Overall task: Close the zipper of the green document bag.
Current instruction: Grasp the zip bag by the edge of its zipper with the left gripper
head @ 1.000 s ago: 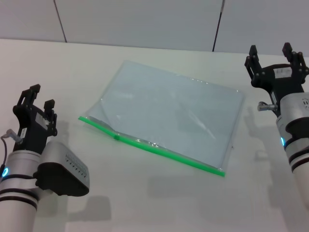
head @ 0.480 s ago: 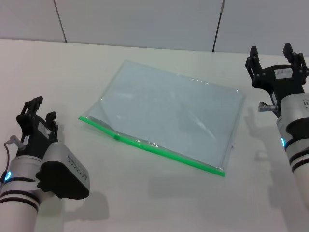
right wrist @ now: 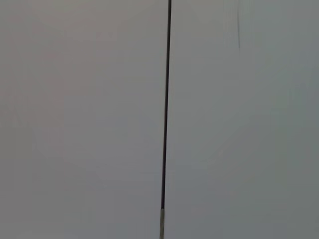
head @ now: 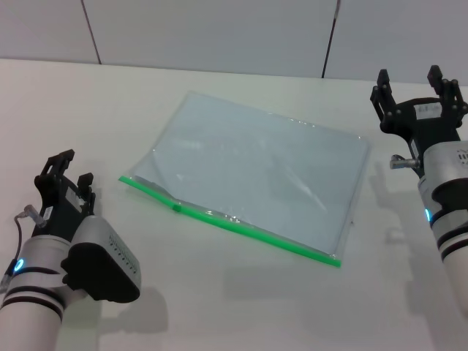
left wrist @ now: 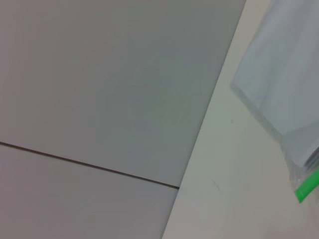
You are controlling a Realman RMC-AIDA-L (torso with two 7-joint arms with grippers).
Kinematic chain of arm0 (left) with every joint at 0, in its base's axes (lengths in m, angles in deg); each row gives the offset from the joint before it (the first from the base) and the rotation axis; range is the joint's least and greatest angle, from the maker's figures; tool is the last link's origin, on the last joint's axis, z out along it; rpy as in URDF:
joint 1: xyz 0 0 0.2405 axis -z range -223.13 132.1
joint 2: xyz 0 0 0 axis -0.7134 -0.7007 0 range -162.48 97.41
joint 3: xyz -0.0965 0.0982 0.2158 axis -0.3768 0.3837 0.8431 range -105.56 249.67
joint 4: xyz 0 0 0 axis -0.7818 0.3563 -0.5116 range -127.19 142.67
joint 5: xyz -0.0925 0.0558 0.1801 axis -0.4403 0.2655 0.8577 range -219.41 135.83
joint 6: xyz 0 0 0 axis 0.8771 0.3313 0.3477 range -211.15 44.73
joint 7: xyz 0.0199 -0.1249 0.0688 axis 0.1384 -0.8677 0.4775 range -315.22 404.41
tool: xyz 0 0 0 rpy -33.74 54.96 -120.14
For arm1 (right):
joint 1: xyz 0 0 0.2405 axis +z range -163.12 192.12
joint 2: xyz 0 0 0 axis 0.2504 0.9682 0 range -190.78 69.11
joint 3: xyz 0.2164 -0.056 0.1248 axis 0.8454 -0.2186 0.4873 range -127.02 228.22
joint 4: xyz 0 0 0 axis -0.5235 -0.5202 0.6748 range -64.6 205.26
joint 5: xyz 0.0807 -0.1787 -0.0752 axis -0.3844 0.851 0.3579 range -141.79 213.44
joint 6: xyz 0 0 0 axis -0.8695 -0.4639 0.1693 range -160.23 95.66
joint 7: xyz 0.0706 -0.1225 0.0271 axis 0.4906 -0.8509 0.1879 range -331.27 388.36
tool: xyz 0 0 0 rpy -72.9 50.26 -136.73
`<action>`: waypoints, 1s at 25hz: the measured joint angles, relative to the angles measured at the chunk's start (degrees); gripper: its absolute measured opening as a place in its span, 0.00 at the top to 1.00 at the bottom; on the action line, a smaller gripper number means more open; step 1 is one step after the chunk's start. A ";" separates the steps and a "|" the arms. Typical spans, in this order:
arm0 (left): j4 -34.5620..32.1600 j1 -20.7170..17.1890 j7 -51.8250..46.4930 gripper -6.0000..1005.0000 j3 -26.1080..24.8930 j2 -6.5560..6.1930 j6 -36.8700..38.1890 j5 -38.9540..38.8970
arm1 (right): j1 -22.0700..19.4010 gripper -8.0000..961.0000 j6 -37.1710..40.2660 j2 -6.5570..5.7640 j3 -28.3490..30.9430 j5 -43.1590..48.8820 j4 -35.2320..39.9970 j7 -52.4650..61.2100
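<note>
The green document bag (head: 263,175) lies flat on the white table (head: 219,307), a pale translucent pouch. Its bright green zipper (head: 241,229) runs along the near long edge, with a small slider tab (head: 176,207) near the left end. The strip left of the tab looks parted. My left gripper (head: 70,170) hovers open to the left of the bag's near-left corner, apart from it. The left wrist view shows that bag corner (left wrist: 284,79) and the zipper end (left wrist: 306,187). My right gripper (head: 409,79) stands open beyond the bag's far-right corner, holding nothing.
A grey panelled wall (head: 219,33) rises behind the table's far edge. The right wrist view holds only the wall with a dark seam (right wrist: 166,104). Bare tabletop surrounds the bag on all sides.
My left arm has lowered, bringing its gripper a little closer to the bag's near-left corner. The right arm and the bag have not moved.
</note>
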 joint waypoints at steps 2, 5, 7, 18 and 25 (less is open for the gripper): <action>0.00 0.13 0.09 0.47 0.00 0.00 0.11 0.00 | 0.00 0.21 0.00 0.00 0.00 0.00 0.05 -0.04; 0.01 0.34 0.42 0.47 0.00 0.00 0.55 -0.08 | -0.01 0.21 0.00 0.00 0.00 0.00 0.12 -0.06; 0.01 0.44 0.65 0.47 0.00 0.00 0.74 -0.24 | -0.03 0.21 0.00 0.00 0.00 0.00 0.13 -0.11; -0.10 1.33 1.67 0.47 0.00 0.00 2.89 0.05 | -0.17 0.21 0.00 0.00 0.00 0.00 0.12 -0.16; -0.26 1.76 2.92 0.47 0.00 0.00 3.91 -0.16 | -0.18 0.21 -0.03 0.00 0.00 0.00 0.12 -0.16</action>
